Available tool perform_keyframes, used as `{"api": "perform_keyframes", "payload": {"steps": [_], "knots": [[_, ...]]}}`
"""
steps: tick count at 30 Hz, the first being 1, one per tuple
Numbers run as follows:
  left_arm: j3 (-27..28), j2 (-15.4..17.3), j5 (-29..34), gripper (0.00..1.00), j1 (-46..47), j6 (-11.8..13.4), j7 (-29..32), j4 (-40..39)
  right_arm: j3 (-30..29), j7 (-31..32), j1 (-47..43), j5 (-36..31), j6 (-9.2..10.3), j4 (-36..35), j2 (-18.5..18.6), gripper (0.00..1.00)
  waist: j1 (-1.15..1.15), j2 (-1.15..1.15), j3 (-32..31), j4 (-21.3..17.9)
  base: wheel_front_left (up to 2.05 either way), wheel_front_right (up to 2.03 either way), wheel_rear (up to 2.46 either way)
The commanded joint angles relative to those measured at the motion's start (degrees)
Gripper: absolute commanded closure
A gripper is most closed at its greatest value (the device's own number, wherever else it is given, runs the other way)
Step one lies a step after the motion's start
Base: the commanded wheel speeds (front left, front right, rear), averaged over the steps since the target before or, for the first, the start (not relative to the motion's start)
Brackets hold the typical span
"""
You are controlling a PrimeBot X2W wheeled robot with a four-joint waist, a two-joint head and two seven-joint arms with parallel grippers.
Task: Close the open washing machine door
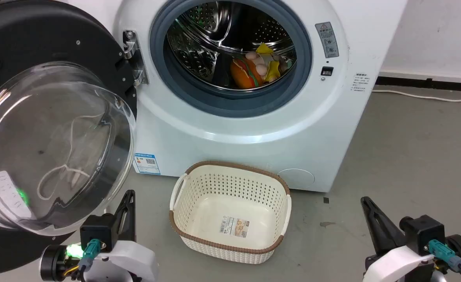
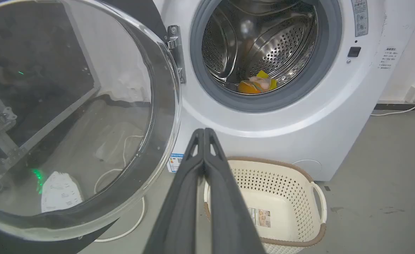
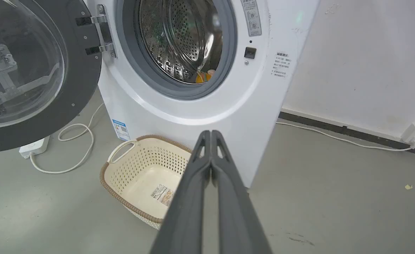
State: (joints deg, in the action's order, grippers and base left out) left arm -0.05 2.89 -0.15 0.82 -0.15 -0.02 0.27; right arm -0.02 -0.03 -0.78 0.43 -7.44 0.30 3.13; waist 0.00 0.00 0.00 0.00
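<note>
The white washing machine stands ahead with its round port uncovered; colourful soft items lie in the steel drum. Its black-rimmed washing machine door with the bulging clear glass bowl hangs wide open on the left, hinged at a metal bracket. My left gripper is shut and empty, low at the door's lower right edge, just apart from the glass. My right gripper is shut and empty too, low on the right over the floor. Door and door also show in the wrist views.
A cream perforated basket with a brown rim sits empty on the grey floor before the machine, between my two grippers. A white cable and power strip lie under the open door. A wall with a cable runs at the right.
</note>
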Motion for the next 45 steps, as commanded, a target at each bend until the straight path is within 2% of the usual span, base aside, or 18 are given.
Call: {"api": "perform_keyframes", "payload": {"steps": [1, 45], "knots": [[0.0, 0.0, 0.1, 1.0, -0.8, 0.1, 0.0, -0.3, 0.0, 0.0, 0.8, -0.4, -0.05, -0.3, -0.2, 1.0, 0.0, 0.0, 0.0, 0.0, 0.0, 0.0, 0.0], [0.0, 0.0, 0.1, 1.0, -0.8, 0.1, 0.0, -0.3, 0.0, 0.0, 0.8, -0.4, -0.05, -0.3, -0.2, 1.0, 0.0, 0.0, 0.0, 0.0, 0.0, 0.0, 0.0]]}}
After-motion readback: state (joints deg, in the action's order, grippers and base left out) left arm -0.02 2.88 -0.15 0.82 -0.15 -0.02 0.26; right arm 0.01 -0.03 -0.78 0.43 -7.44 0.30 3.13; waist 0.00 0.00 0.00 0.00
